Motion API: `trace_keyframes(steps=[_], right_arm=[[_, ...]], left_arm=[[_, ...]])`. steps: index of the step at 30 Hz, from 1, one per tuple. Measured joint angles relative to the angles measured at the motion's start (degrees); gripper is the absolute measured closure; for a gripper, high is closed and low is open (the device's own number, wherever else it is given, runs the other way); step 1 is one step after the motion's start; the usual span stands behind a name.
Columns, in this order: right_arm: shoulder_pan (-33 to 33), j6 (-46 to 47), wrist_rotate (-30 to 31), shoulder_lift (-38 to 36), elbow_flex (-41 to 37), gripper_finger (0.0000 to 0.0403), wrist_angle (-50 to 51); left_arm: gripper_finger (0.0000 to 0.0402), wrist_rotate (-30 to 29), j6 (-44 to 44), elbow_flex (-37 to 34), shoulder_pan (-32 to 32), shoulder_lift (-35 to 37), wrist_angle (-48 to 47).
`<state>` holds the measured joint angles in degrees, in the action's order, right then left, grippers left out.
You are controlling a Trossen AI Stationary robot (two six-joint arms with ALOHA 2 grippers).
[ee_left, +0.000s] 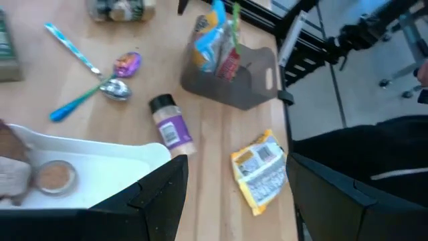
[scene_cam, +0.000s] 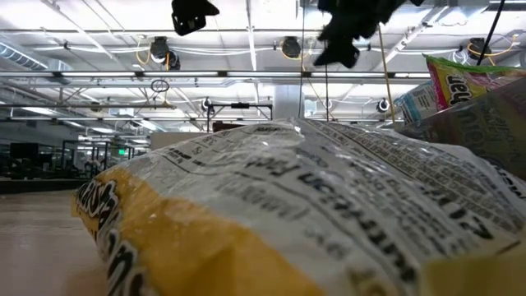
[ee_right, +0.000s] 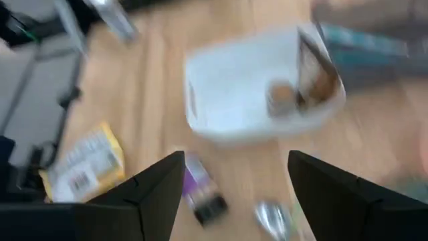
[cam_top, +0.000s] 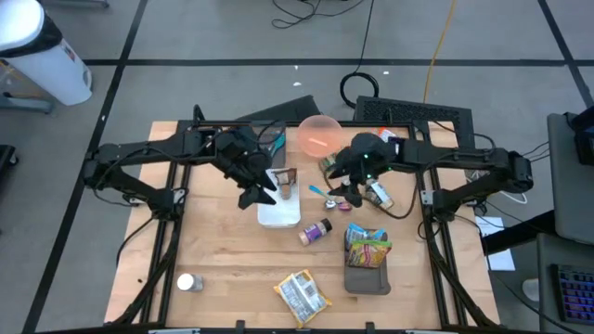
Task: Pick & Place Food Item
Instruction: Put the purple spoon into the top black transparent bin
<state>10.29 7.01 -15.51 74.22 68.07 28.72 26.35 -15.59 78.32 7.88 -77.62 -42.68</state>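
Observation:
A white tray (cam_top: 278,213) lies mid-table, holding a small round container (ee_left: 55,175) and a brown piece (cam_top: 287,176). My left gripper (cam_top: 259,194) hovers open above the tray's left side, nothing between its fingers (ee_left: 234,167). My right gripper (cam_top: 345,197) hovers open to the tray's right, above two spoons (cam_top: 321,192), and is also empty (ee_right: 235,157). A purple-labelled spice bottle (cam_top: 316,230) lies on its side in front of the tray. A yellow-and-white snack bag (cam_top: 302,295) lies flat near the front edge.
A pink bowl (cam_top: 318,133) stands at the back. A grey basket (cam_top: 368,275) with snack packs (cam_top: 368,243) sits front right. A jar (cam_top: 377,193) lies under the right arm, and a small white jar (cam_top: 188,282) stands front left. A purple candy (ee_left: 127,65) lies by the spoons.

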Motion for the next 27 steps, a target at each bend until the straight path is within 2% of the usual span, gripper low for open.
trace_keyframes(steps=[5,12,17,21,27], right_arm=[[2.3,-0.9,0.3,2.1,-0.8,0.0145,9.8],[4.9,-8.5,0.3,7.3,-0.8,0.0147,12.6],[5.9,-21.6,0.8,10.4,-0.8,0.0147,15.0],[5.9,-31.0,4.3,12.7,-0.8,0.0147,15.2],[5.8,-36.6,5.2,16.4,-0.8,0.0147,14.5]], left_arm=[[0.0144,-4.0,0.3,0.0,1.7,0.0,0.6],[0.0144,-6.3,0.3,0.0,4.2,0.0,4.9],[0.0144,-6.3,-0.2,0.0,5.2,0.0,6.6],[0.0144,-6.3,-0.2,0.0,5.4,0.0,6.5],[0.0144,-6.0,-1.4,0.0,5.3,0.0,6.4]])
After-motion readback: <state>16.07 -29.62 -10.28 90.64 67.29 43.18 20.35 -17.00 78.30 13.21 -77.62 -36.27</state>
